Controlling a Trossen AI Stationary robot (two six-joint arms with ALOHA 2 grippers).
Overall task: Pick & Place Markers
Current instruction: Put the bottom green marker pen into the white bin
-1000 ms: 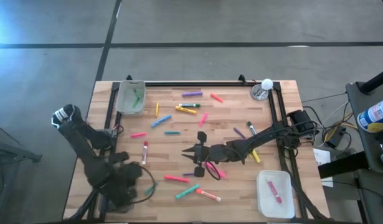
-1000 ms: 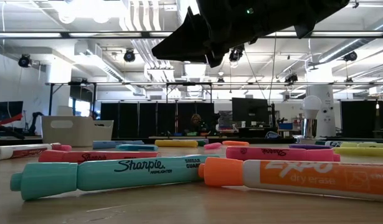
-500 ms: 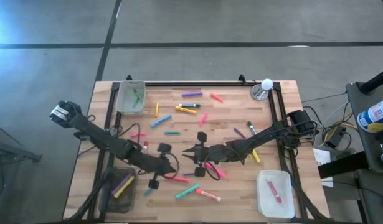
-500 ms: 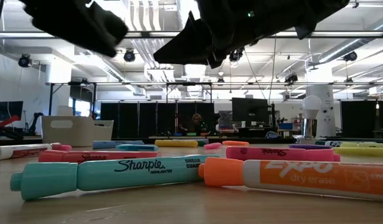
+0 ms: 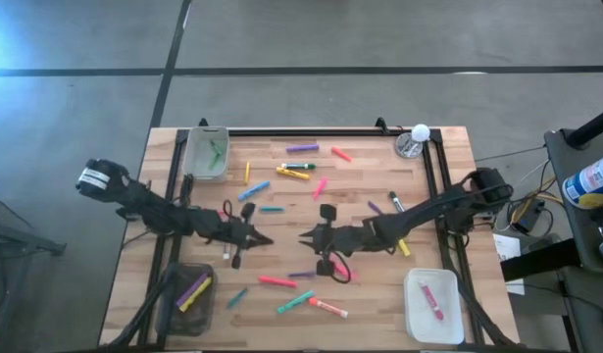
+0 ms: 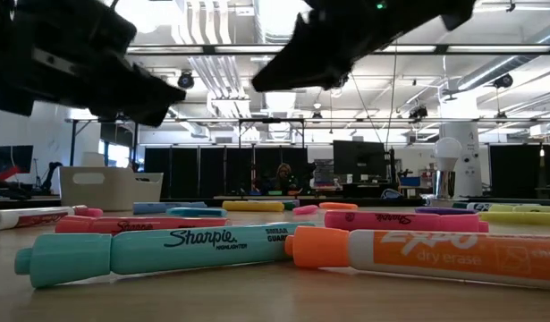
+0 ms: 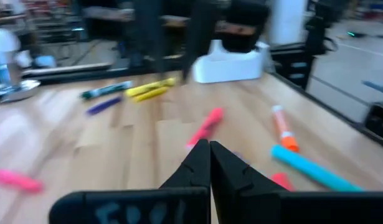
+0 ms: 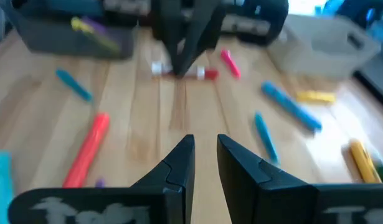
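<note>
While both dark arms hang above the middle of the butcher-block wooden table [image 5: 379, 294], neither carries a marker. At six o'clock, nearest the table's front edge, lie a teal highlighter marker [image 6: 154, 252] and an orange-capped white dry-erase marker [image 6: 427, 257], with pink ones beside them; a dark bin [image 5: 190, 292] at seven o'clock holds two and a clear plastic bin [image 5: 433, 306] at five o'clock holds one. Just left of centre, the left gripper [image 5: 265, 238] has its jaws pressed together on nothing. Just right of centre, the right gripper [image 5: 307, 235] shows a narrow gap between its fingers, also empty. Farther off, yellow, purple and green markers scatter toward twelve o'clock, near a third bin [image 5: 205, 154] at eleven. This looks like the reach between picks: each gripper would need to open wider, line up over a loose marker, and descend.
</note>
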